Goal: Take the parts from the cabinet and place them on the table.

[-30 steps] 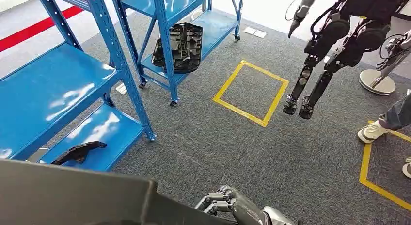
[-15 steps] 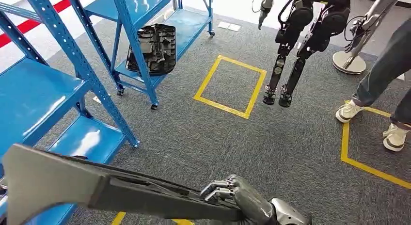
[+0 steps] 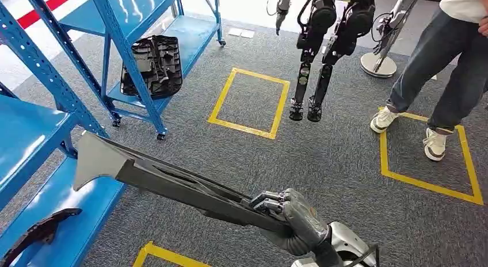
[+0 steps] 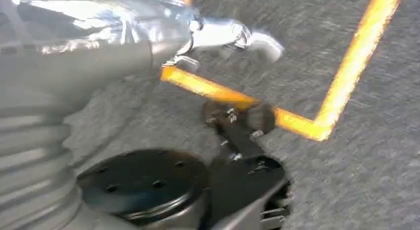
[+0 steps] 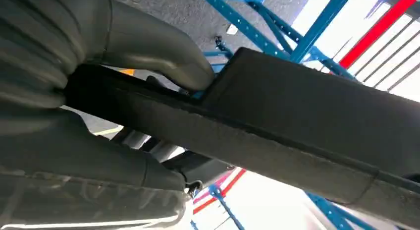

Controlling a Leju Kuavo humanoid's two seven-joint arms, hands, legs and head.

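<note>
The right robot hand (image 3: 293, 218) is clamped around one end of the long grey part (image 3: 172, 180), carrying it clear of the blue shelf (image 3: 34, 134); the left hand's state I cannot tell.

grey carpet (image 3: 322, 163) | yellow tape squares (image 3: 248, 101) | standing person (image 3: 437, 65) | suspended humanoid (image 3: 322, 42)

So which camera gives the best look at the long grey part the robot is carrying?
The head view: the long grey part shows end to end, gripped by the right hand. The right wrist view shows a close stretch of it under the thumb. In the left wrist view I cannot make it out.
</note>
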